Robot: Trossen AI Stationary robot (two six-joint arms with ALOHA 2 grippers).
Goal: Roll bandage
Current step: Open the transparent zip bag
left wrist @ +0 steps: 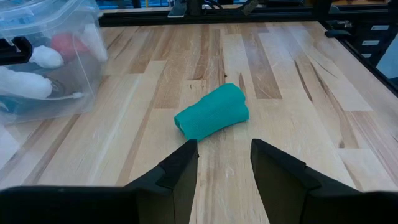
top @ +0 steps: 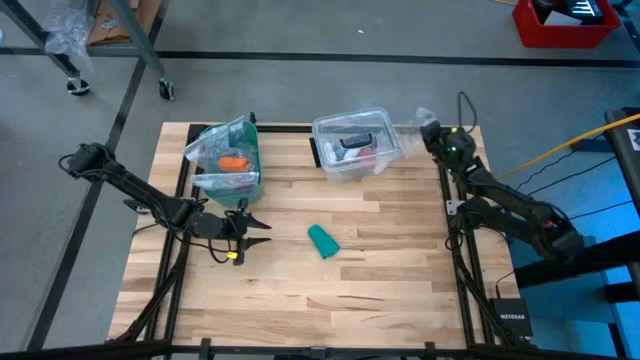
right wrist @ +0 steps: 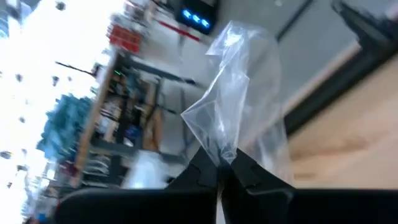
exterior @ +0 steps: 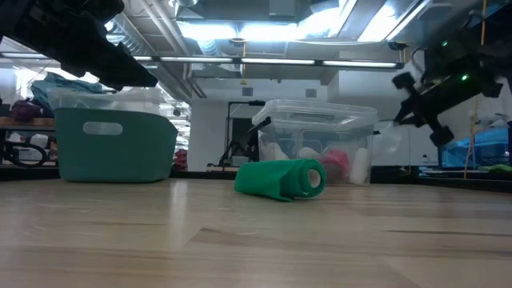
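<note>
The teal bandage (top: 323, 240) lies rolled into a short, loose cylinder on its side in the middle of the wooden table; it also shows in the low view (exterior: 280, 178) and the left wrist view (left wrist: 212, 112). My left gripper (top: 255, 225) is open and empty, well above the table, just left of the roll and pointing at it (left wrist: 224, 165). My right gripper (top: 428, 125) is at the table's far right corner, shut on a clear plastic bag (right wrist: 239, 87). My right gripper pinches the clear plastic bag at a bunched end (right wrist: 227, 154) between its two shut fingertips. The rest of the bag stands out crumpled beyond the fingers, clear of the table.
A clear lidded plastic box (top: 355, 145) with small items stands at the far middle. A teal bin (top: 228, 160) with an orange item stands at the far left. Bare wood lies around the roll and toward the near edge.
</note>
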